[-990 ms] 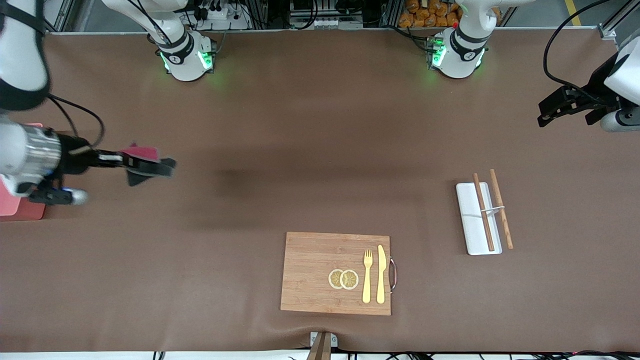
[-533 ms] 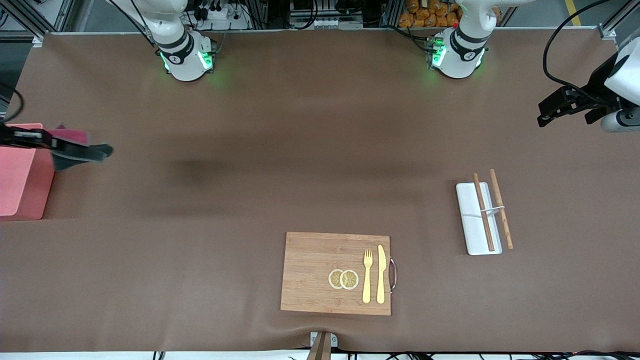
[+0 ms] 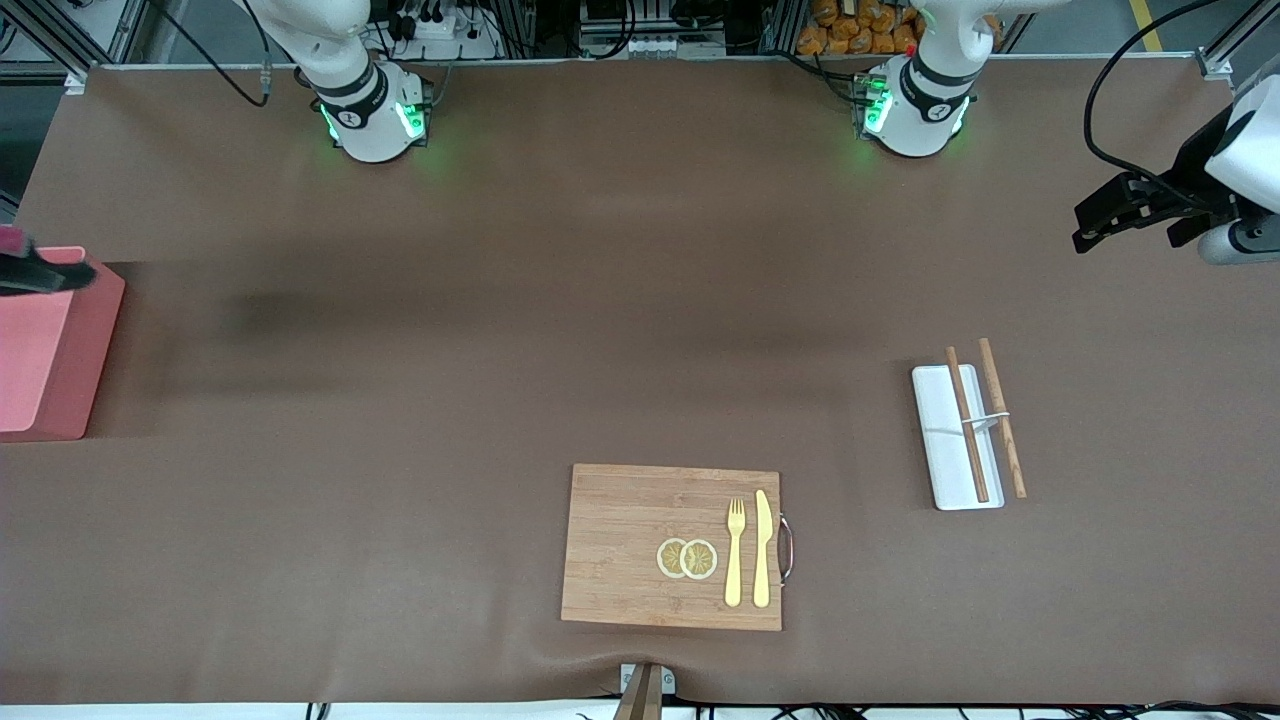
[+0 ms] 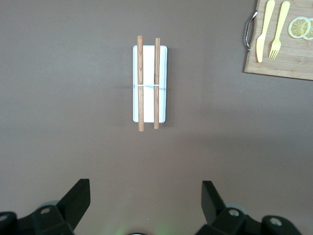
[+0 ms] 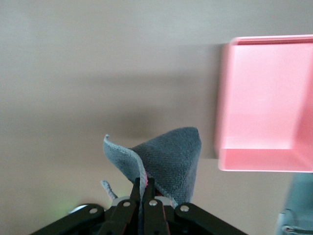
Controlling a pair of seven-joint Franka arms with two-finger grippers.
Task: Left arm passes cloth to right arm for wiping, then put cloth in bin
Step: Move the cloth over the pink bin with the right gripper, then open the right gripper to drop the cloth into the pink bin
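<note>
Over the last second the right gripper (image 3: 45, 277) has carried the small grey-and-crimson cloth (image 5: 168, 156), jaws clamped on it, to above the rim of the pink rectangular plastic bin (image 3: 60, 350). Release appears next. The left gripper (image 4: 145, 208) waits open, well apart from the bin.

No legible text or labels.

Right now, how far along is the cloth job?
The handover looks done: the right claw is shut on the cloth, and the left claw waits open over bare table near the white tray. In hand: the cloth is carried at the bin's edge. Left: dropping it in the bin.
</note>
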